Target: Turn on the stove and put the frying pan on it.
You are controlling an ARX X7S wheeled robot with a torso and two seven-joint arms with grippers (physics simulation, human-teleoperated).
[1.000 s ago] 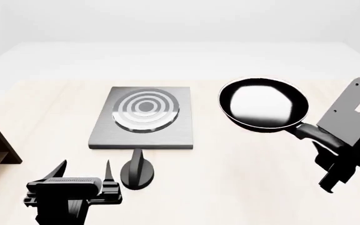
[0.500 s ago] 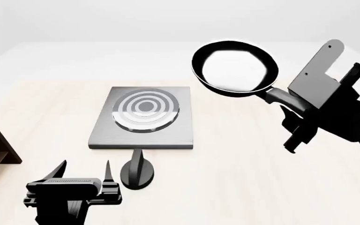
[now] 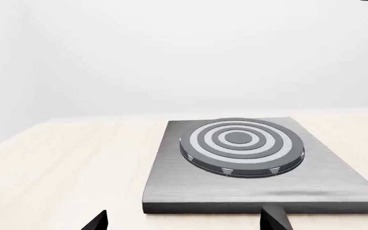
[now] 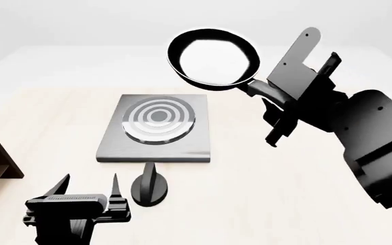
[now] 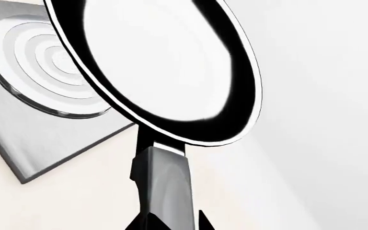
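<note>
We are holding the frying pan (image 4: 214,58) in the air, up at about 1 o'clock from the stove (image 4: 156,128); it is not yet set down. The right gripper (image 4: 272,97) is clamped on the pan's handle (image 5: 161,184). The pan is carrying nothing; its glossy inside is only reflecting white. The burner rings (image 3: 241,145) are lying bare. We cannot tell whether the stove is on. The knob (image 4: 149,187) is standing upright at 6 o'clock of the stove. The left gripper (image 4: 88,189) is hanging just beside the knob, fingers spread apart, gripping nothing. Remaining, we judge: lowering the pan onto the rings, perhaps turning the knob.
</note>
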